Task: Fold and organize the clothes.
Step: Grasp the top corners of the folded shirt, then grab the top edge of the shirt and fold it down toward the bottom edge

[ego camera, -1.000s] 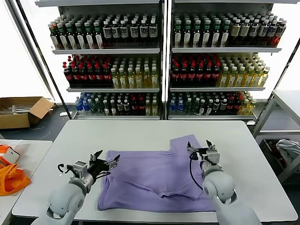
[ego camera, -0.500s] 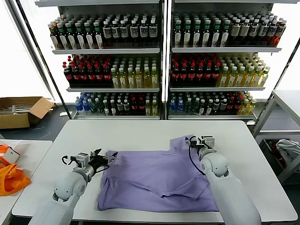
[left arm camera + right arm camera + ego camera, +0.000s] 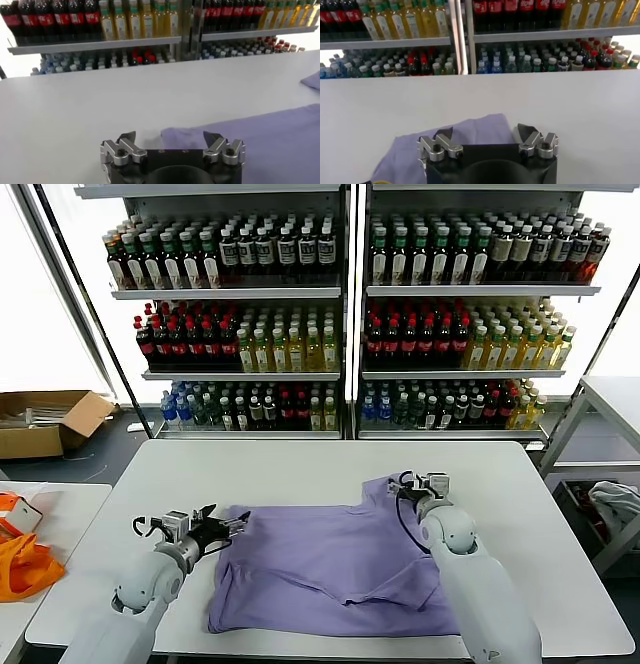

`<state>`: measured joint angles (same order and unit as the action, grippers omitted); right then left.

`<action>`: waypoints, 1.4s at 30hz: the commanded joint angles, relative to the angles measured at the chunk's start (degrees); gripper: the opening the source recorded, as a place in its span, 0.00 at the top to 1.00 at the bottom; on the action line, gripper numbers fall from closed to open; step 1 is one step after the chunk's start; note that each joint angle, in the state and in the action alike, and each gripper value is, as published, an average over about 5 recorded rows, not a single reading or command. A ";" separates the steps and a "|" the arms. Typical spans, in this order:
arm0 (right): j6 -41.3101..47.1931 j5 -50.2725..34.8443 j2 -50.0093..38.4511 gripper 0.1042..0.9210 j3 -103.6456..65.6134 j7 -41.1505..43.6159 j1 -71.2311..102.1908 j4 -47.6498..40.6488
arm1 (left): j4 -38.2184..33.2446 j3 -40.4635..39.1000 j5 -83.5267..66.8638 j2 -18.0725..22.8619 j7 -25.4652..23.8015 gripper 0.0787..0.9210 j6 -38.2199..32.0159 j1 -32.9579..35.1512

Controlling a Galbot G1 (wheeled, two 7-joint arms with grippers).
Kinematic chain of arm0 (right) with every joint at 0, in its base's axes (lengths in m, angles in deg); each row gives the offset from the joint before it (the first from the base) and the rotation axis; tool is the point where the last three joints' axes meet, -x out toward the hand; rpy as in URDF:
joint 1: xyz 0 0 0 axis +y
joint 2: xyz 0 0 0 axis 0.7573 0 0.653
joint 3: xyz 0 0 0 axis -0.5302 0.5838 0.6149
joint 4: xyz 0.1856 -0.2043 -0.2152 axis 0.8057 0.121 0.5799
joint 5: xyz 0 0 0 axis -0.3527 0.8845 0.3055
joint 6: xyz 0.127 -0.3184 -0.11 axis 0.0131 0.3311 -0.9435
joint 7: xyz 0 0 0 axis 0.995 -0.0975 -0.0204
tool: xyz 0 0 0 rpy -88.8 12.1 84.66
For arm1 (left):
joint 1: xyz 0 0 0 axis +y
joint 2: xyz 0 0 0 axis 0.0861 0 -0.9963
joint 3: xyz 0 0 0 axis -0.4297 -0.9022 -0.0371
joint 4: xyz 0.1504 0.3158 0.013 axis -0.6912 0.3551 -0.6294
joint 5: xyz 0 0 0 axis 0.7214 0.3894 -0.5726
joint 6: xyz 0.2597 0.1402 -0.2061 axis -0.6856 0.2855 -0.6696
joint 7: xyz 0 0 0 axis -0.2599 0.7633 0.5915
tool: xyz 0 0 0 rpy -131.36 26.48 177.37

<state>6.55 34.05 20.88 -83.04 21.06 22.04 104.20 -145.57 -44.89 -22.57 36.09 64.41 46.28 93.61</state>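
The lavender T-shirt (image 3: pixel 330 569) lies spread on the white table (image 3: pixel 280 469), plain side up, with a fold ridge across its near right part. My left gripper (image 3: pixel 228 527) is low at the shirt's far left corner. In the left wrist view that gripper (image 3: pixel 169 138) is open, and the T-shirt's corner (image 3: pixel 260 137) reaches in between the fingers. My right gripper (image 3: pixel 412 482) is at the far right sleeve tip. In the right wrist view it (image 3: pixel 484 132) is open too, with the T-shirt sleeve (image 3: pixel 470 127) lying just ahead between the fingers. Neither holds anything.
Drink shelves (image 3: pixel 345 314) full of bottles stand behind the table. A cardboard box (image 3: pixel 45 421) sits on the floor at far left. Orange fabric (image 3: pixel 25 569) lies on a side table at left. A grey-white cloth (image 3: pixel 615 504) lies in a dark crate at right.
My right gripper has moved away from me along the shirt to the far sleeve tip. My left arm has lowered and shifted slightly left to the shirt's corner. Both stay open.
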 commanded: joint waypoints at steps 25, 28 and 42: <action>0.21 2.10 0.12 0.81 -0.18 -0.10 3.71 1.96 | 1.57 -1.02 2.16 1.39 -1.86 0.91 -0.62 0.86; 0.14 1.52 0.13 0.92 -0.75 -0.44 4.08 2.75 | 1.43 -0.98 2.50 1.89 -1.79 0.98 -1.92 0.73; -1.20 -0.42 0.37 0.99 -3.55 -1.06 7.68 17.58 | -4.51 0.54 3.12 2.44 -0.06 1.00 -9.25 2.83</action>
<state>6.10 34.25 21.17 -85.50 19.99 28.17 113.20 -146.06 -44.98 -19.64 38.34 63.38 41.31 95.20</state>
